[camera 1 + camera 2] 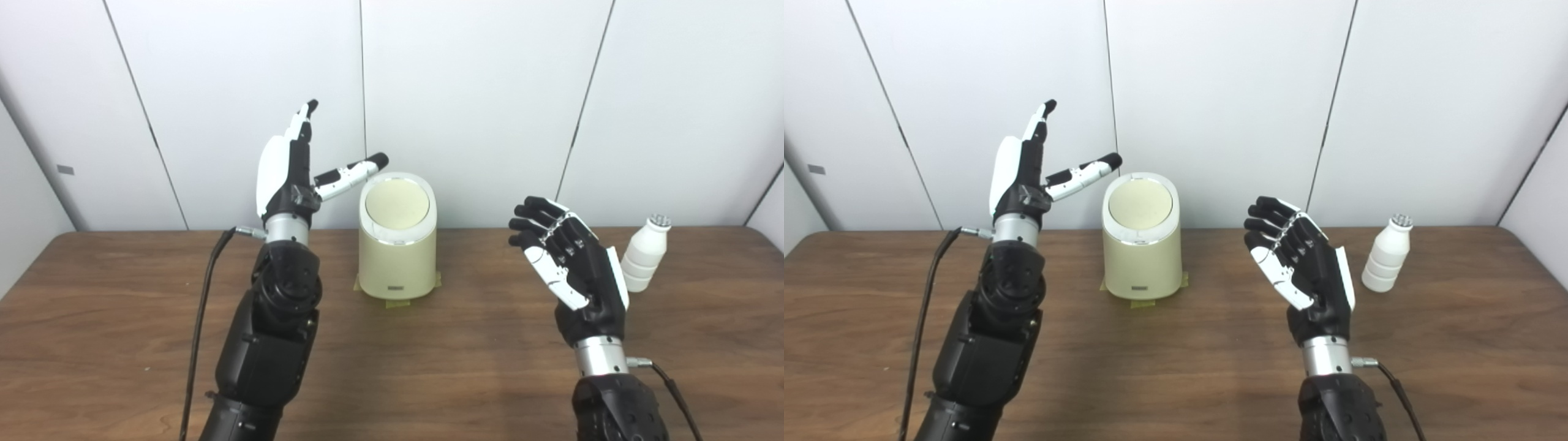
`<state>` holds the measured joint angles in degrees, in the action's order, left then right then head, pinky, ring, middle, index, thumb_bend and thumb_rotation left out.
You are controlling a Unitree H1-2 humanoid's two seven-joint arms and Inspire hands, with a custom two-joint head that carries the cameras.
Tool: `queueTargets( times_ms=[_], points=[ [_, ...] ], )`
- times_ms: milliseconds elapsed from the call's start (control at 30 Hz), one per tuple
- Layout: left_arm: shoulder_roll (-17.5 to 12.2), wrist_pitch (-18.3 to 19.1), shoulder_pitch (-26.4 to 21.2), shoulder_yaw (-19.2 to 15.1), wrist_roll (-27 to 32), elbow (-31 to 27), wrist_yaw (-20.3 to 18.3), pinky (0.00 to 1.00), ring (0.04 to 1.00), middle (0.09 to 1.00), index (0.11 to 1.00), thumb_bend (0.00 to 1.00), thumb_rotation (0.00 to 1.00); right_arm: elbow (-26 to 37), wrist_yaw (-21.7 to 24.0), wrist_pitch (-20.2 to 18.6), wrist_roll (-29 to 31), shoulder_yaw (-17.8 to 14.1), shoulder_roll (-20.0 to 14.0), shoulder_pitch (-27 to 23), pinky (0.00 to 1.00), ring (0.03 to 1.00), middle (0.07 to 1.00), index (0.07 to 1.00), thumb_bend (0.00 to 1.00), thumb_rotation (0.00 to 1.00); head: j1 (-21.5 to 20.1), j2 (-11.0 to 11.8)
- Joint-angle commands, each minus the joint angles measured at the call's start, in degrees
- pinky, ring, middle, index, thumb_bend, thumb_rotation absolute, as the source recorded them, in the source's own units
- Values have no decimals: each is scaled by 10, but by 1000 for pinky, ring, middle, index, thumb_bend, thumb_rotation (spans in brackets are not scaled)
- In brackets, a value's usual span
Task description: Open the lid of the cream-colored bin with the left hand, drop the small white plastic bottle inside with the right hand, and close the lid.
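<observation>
Bin [397,257], cream, lid [395,205] shut, mid-tabletop [122,343]. Bottle [644,253] upright, far right. Left hand [293,168] open beside lid; right hand [569,260] part shut, empty, near bottle. Step: opening not begun; next likely needs lid pressed or lifted.

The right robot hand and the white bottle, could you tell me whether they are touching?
Apart. In the right eye view, bare table and wall show between the right robot hand and the white bottle.
</observation>
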<state>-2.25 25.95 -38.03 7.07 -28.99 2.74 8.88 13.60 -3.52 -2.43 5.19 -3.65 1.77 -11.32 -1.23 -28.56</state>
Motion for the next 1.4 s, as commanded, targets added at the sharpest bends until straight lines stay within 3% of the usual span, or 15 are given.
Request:
queueTargets(
  times_ms=[0, 100, 333, 467, 700, 1033, 1200, 1367],
  points=[
    [-1, -1, -38, 5, -15, 3, 5, 1000, 1000, 1000, 1000, 990, 483, 9, -2, 16, -2, 1, 5, -24, 600, 676, 694, 679, 340, 314, -2, 0],
    [-2, 0, -40, 11, -21, 17, 7, 1000, 1000, 1000, 1000, 1000, 493, 7, -2, 17, -3, 2, 6, -25, 600, 674, 693, 677, 338, 312, -6, 1],
    [-13, -24, -45, 36, -51, 68, 22, 1000, 1000, 1000, 1000, 998, 352, 10, -3, 12, -1, 2, 10, -27, 605, 676, 693, 680, 337, 290, -8, 3],
    [-11, -32, -47, 33, -41, 83, 20, 1000, 1000, 1000, 1000, 978, 301, 11, -3, 12, -1, 2, 11, -28, 602, 674, 690, 678, 336, 280, -8, 2],
    [-12, -28, -51, 50, -66, 102, 26, 1000, 1000, 1000, 1000, 975, 301, 11, -6, 9, -4, 2, 10, -28, 609, 676, 691, 680, 343, 298, -11, 1],
    [-11, -17, -76, 71, -86, 146, 30, 1000, 1000, 1000, 1000, 922, 377, 17, -11, 10, -11, 4, 13, -27, 607, 675, 692, 677, 350, 307, -15, -2],
    [-6, -15, -82, 70, -84, 160, 35, 1000, 1000, 1000, 1000, 923, 535, 15, -11, 10, -12, 3, 13, -29, 612, 678, 693, 678, 345, 300, -16, 0],
    [-5, -11, -86, 73, -88, 172, 36, 1000, 1000, 1000, 1000, 928, 541, 11, -10, 12, -8, 2, 13, -29, 618, 676, 688, 672, 358, 301, -18, 1]
  ],
)
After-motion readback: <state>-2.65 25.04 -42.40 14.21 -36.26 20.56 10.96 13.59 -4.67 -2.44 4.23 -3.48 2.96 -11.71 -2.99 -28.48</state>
